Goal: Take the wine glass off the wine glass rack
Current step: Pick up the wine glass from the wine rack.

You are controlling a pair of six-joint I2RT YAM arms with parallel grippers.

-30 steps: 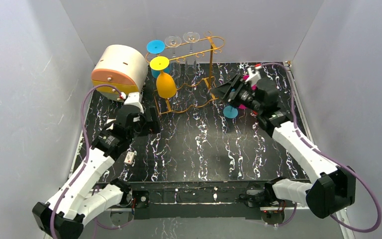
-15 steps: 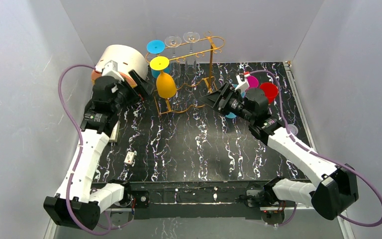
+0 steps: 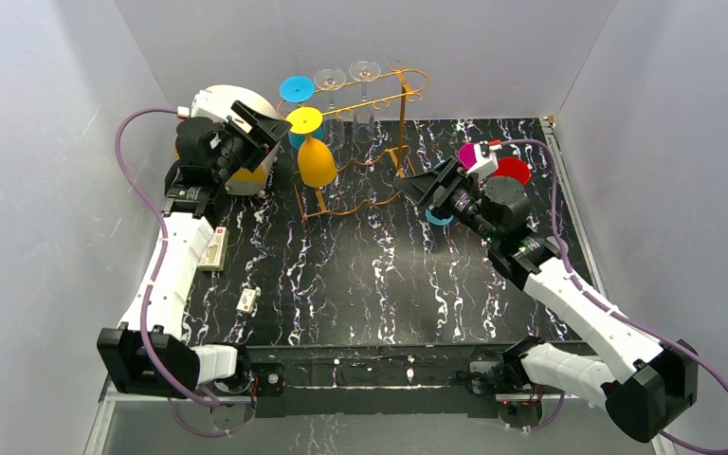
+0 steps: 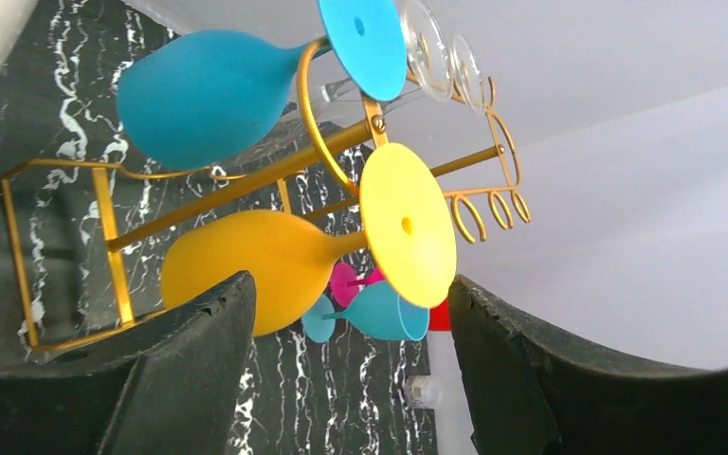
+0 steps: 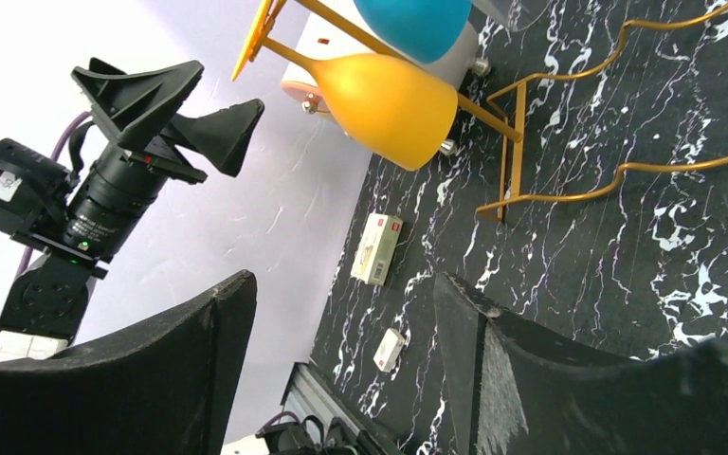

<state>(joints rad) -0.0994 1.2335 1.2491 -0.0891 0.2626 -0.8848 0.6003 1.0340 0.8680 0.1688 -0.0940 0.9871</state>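
Observation:
The golden wire wine glass rack [image 3: 379, 142] stands at the back of the table. An orange-yellow wine glass [image 3: 316, 159] hangs upside down from its near left end, with a blue one [image 3: 296, 88] behind it and two clear ones [image 3: 330, 78] further along. My left gripper [image 3: 263, 123] is open and empty, raised just left of the yellow glass's foot. In the left wrist view the glass [image 4: 265, 265] and the rack [image 4: 246, 185] lie beyond the gripper [image 4: 351, 284]. My right gripper [image 3: 417, 185] is open and empty beside the rack's right leg. It [image 5: 341, 280] faces the glass [image 5: 389, 100].
A round cream-and-orange box [image 3: 210, 98] stands behind my left arm. Cyan [image 3: 439, 218], magenta [image 3: 469, 154] and red [image 3: 512, 169] glasses lie on the table by my right wrist. Two small cartons [image 3: 213, 251] [image 3: 247, 301] lie at the left. Walls enclose the table.
My left arm has risen higher and swung back, bringing its open gripper up beside the yellow glass's foot. My right gripper shifted slightly near the rack's right leg.

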